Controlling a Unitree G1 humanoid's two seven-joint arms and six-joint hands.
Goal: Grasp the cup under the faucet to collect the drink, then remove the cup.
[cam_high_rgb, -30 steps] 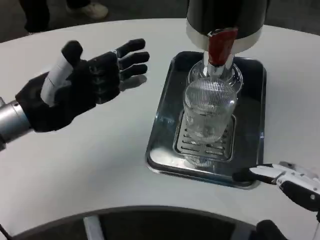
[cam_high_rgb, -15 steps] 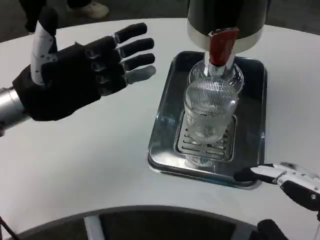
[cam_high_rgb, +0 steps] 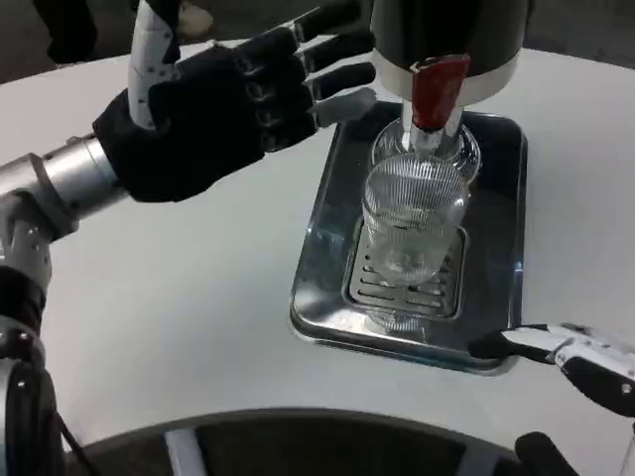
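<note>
A clear ribbed glass cup [cam_high_rgb: 413, 223] stands upright on the drain grate of a metal tray [cam_high_rgb: 327, 248], right under the red faucet lever [cam_high_rgb: 435, 91] of a dark dispenser [cam_high_rgb: 446, 35]. My left hand [cam_high_rgb: 228, 104] hovers open above the table to the cup's upper left, palm toward it, fingers spread and reaching near the dispenser's base. It holds nothing and is apart from the cup. My right hand [cam_high_rgb: 580, 367] hovers well above the table, in view by the tray's front right corner, one finger pointing left along the tray rim; whether its fingers are curled I cannot tell.
The white round table [cam_high_rgb: 179, 327] stretches left and in front of the tray. The dispenser body overhangs the tray's far end. Dark floor and someone's shoes [cam_high_rgb: 189, 15] show beyond the far edge.
My left hand has risen and moved right toward the cup and dispenser, fingers still spread. The right hand and cup have stayed put.
</note>
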